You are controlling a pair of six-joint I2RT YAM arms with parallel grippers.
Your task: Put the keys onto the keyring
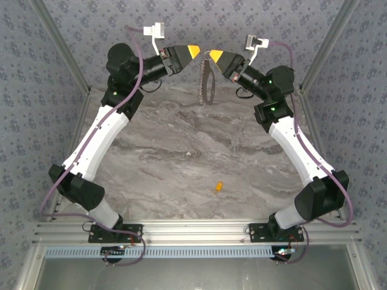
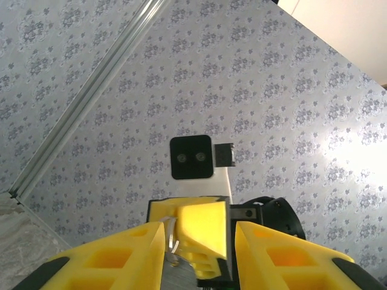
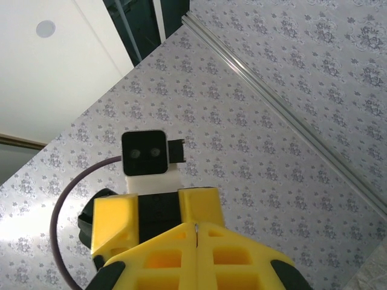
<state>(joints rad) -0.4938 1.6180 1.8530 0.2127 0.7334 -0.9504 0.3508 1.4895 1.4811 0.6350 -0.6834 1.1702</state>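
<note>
Floppy grey beaded keyring (image 1: 208,84) hangs clamped in the right gripper (image 1: 216,57); left gripper (image 1: 193,51) apart; tiny yellow-orange key (image 1: 219,187) seems light; pinch edgewise.

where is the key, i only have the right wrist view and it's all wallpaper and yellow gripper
Observer: The key lies on the marble table, near the front edge, between the two arm bases.
Operator: so what am i pinching
Observer: The keyring. Its beaded loop hangs from the shut right gripper.
Operator: is the left one on it too
Observer: The left gripper faces yours tip to tip at the top of the loop, its jaws apart. I cannot tell whether it touches the loop.
</note>
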